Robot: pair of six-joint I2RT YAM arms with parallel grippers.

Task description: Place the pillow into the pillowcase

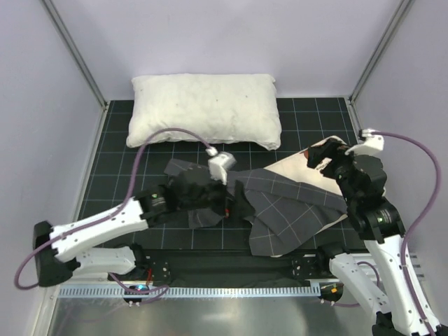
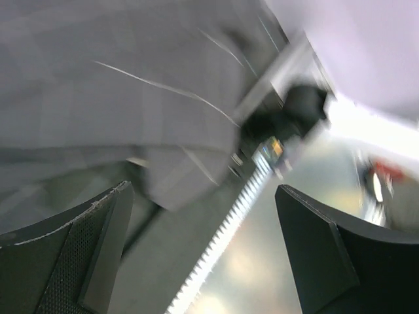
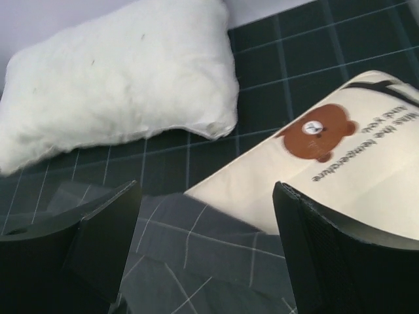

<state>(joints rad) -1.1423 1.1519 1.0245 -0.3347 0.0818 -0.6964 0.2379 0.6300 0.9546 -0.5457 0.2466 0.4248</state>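
In the top view the plain white pillow (image 1: 205, 110) lies at upper centre on the dark grid mat (image 1: 119, 168). The grey windowpane pillowcase (image 1: 287, 206) sprawls crumpled across the middle, and a cream strip of the pillow (image 1: 292, 165) shows at its upper right edge. The left gripper (image 1: 227, 204) sits over the case's bunched left end, and the right gripper (image 1: 320, 157) is at the pillow's far corner. The left wrist view is blurred: the jaws are wide apart, with grey fabric filling the upper left. In the right wrist view the jaws are also apart. The bear-face pillow lies at right, its lower left edge covered by the pillowcase. Whether it is inside the case, I cannot tell.
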